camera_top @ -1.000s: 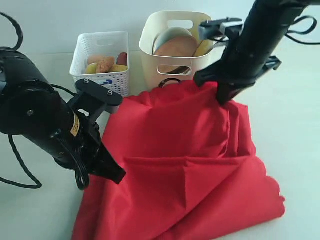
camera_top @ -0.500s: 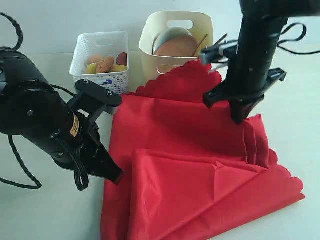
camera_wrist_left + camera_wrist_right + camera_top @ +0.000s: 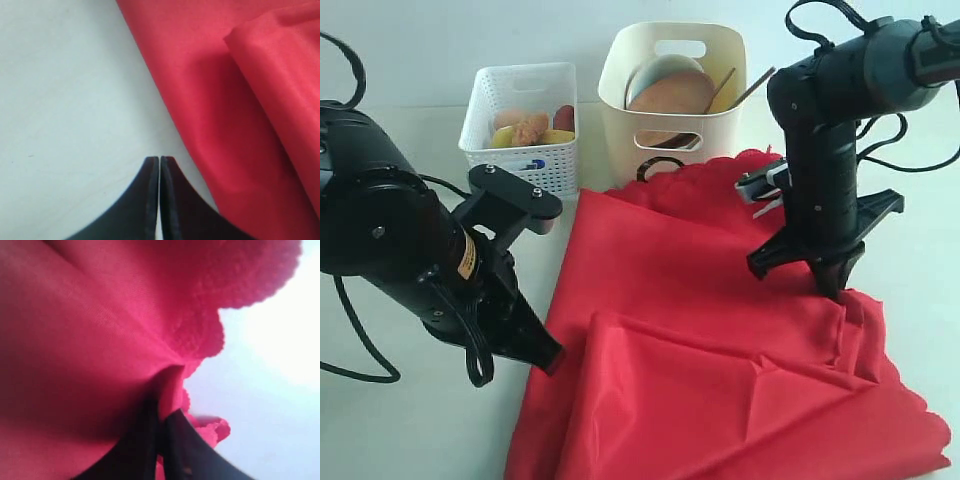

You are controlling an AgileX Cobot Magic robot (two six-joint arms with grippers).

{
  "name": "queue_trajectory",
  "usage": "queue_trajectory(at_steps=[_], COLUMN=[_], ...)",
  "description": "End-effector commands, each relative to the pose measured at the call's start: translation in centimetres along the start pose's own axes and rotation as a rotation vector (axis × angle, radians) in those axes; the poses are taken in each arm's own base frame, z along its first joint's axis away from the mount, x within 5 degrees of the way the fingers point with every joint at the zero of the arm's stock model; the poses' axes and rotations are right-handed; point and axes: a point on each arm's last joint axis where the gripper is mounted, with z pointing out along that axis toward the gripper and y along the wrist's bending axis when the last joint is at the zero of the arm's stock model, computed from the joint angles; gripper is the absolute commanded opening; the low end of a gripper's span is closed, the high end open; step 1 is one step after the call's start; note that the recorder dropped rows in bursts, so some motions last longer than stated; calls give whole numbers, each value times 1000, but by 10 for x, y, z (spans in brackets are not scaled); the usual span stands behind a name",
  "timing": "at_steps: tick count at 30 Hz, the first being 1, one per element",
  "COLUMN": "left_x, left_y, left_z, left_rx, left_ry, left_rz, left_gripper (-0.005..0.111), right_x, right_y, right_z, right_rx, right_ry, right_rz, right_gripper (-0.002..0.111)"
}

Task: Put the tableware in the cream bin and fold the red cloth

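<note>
The red cloth lies over the table in front of the cream bin, with a folded layer on its near half. My right gripper is shut on the cloth's right scalloped edge, and the right wrist view shows red cloth pinched between the right gripper's fingers. My left gripper sits low at the cloth's left edge. In the left wrist view this gripper is shut on nothing, over bare table beside the cloth. The bin holds the pale bowl, wooden plate and chopsticks.
A white perforated basket with food stands left of the cream bin, at the back. Bare pale table shows left of the cloth and to the right of the right arm.
My right gripper has come down and forward to the right with the cloth edge. The lifted cloth has settled flatter, showing its scalloped back edge. The left arm has hardly moved.
</note>
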Motion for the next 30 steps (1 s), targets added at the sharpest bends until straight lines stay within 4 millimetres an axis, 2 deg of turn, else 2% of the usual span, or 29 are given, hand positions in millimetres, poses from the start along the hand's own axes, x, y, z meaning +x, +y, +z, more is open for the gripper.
queue_trajectory(at_steps=[1, 5, 9, 13, 15, 18, 20, 22, 24, 30], left_x=[0, 0, 0, 0, 0, 0, 0, 0, 0, 1], left_y=[1, 1, 1, 1, 1, 1, 1, 1, 1, 1], left_z=[-2, -2, -2, -2, -2, -2, -2, -2, -2, -1], left_rx=[1, 1, 0, 0, 0, 0, 0, 0, 0, 1], left_ry=[-15, -15, -13, -13, -13, -13, -13, -13, -13, -13], left_rz=[-7, -7, -3, -3, -3, -3, -3, -3, -3, -3], left_gripper=[3, 3, 3, 3, 3, 3, 3, 3, 3, 3], right_x=[6, 6, 6, 10, 13, 15, 16, 17, 16, 0], right_y=[1, 2, 1, -3, -5, -8, -4, 3, 9, 17], right_z=[4, 3, 0, -16, -27, -53, -68, -74, -71, -34], right_rx=[0, -10, -2, 4, 2, -28, -100, -187, -237, -245], right_ry=[82, 82, 72, 23, -9, -93, -140, -162, -155, -68], right_rz=[21, 25, 7, -42, -64, -65, -99, -155, -189, -235], right_gripper=[16, 41, 55, 66, 67, 67, 67, 67, 67, 67])
